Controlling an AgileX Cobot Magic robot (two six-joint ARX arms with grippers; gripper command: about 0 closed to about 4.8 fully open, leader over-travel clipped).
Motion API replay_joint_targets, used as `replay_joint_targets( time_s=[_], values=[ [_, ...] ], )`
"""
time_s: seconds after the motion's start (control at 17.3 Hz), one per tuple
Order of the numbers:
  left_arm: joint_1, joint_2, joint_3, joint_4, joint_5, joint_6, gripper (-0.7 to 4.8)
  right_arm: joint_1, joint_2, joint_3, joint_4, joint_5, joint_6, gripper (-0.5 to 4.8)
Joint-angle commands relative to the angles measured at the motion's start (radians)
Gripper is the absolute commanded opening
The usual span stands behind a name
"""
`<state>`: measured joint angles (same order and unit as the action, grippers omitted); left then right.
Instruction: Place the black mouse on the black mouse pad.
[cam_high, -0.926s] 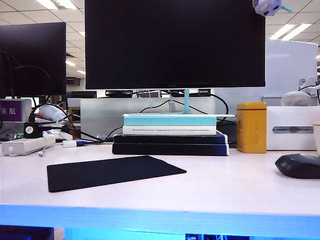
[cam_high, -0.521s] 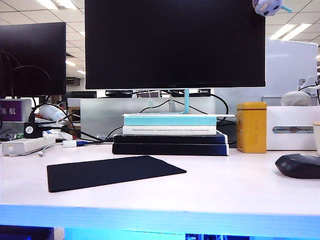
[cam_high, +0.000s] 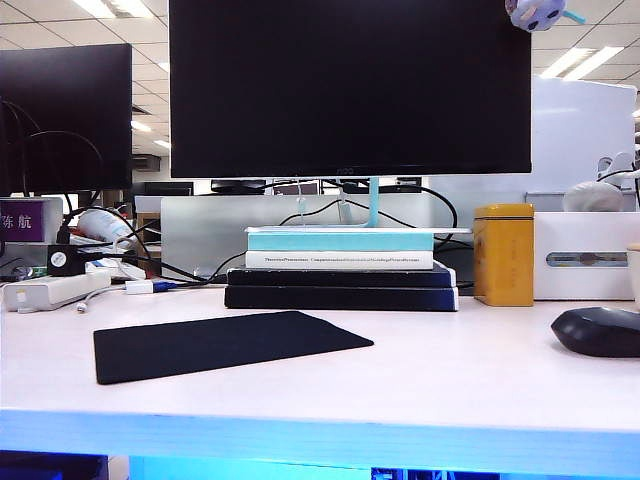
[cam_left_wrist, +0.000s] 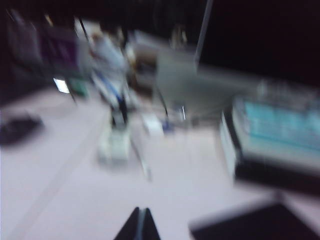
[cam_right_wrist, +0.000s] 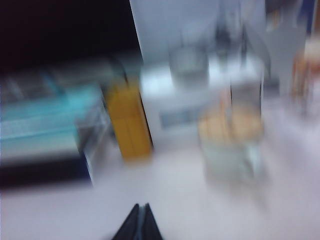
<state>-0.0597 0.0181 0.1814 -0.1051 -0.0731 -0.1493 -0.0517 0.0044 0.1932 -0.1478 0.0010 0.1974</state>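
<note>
pad: I see the black mouse pad (cam_high: 225, 344) lower left, flat on the table (cam_high: 430, 385)
mouse: black mouse (cam_high: 598, 331) at right edge, well apart from pad
books: stack (cam_high: 340, 268) centre, behind pad
monitor: (cam_high: 349, 88) on the stack
tin: (cam_high: 503, 254) right of stack
grippers: left gripper (cam_left_wrist: 139, 225), right gripper (cam_right_wrist: 139, 222) above table, fingers together

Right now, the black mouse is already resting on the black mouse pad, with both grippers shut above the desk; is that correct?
Not quite. The exterior view shows the black mouse on the bare desk at the right edge, well apart from the black mouse pad on the left. The rest holds: the left gripper and right gripper are shut above the desk.
</note>
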Motion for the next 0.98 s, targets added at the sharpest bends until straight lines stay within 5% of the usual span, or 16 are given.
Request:
replay_joint_targets(
  time_s=[0.06, 0.41, 0.58, 0.75, 0.98],
  values=[
    [0.000, 0.097, 0.129, 0.018, -0.081, 0.008, -0.04, -0.001, 0.008, 0.122, -0.060, 0.040, 0.006, -0.03],
    [0.000, 0.589, 0.564, 0.073, -0.087, 0.136, -0.04, -0.002, 0.295, 0.489, -0.058, 0.102, 0.004, -0.03],
    [0.000, 0.858, 0.871, -0.019, 0.048, 0.164, -0.04, -0.002, 0.554, 0.737, -0.076, 0.082, -0.028, -0.02],
    [-0.002, 1.014, 1.071, -0.115, 0.146, 0.164, -0.04, -0.001, 0.840, 1.064, -0.196, 0.006, -0.179, -0.02],
    [-0.004, 1.038, 1.106, -0.118, 0.148, 0.165, -0.04, -0.002, 1.189, 1.450, -0.487, -0.163, -0.486, -0.02]
  ],
)
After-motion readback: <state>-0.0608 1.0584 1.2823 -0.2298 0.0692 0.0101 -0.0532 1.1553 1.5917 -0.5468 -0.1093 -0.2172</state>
